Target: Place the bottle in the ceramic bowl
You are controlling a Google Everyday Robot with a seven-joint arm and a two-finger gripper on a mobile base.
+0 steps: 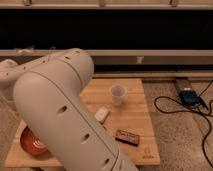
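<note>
step: likely moving near ceramic bowl [31, 141] at 8 o'clock | claw: hidden behind arm [65, 115], grip state cannot tell | bottle: unseen | next: locate bottle

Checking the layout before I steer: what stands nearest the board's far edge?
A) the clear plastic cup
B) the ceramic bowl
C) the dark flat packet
A: the clear plastic cup stands farthest back on the wooden board; the ceramic bowl and dark packet lie nearer. The gripper is hidden behind the arm.
</note>
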